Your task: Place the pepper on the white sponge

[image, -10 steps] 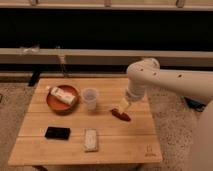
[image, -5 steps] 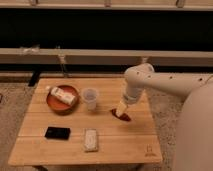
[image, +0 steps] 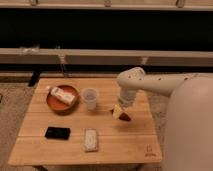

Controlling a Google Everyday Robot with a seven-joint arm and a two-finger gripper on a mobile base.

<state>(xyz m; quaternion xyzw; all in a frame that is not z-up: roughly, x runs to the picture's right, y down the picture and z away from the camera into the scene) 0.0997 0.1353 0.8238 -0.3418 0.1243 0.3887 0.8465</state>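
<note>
The pepper (image: 123,116) is a small dark red tapered thing lying on the wooden table (image: 135,145), right of centre. My gripper (image: 118,111) comes down from the white arm at the right and sits directly over the pepper, partly covering it. The white sponge (image: 90,139) is a speckled whitish pad lying flat near the table's front edge, to the left of and nearer than the gripper.
A clear plastic cup (image: 90,97) stands just left of the gripper. A reddish-brown plate (image: 54,102) holds a white bottle (image: 62,94) at the left. A black flat rectangle (image: 57,132) lies left of the sponge. A pale grey bench runs behind the table.
The arm has moved only slightly sideways and the gripper has lowered onto the pepper, which has stayed on the table.
</note>
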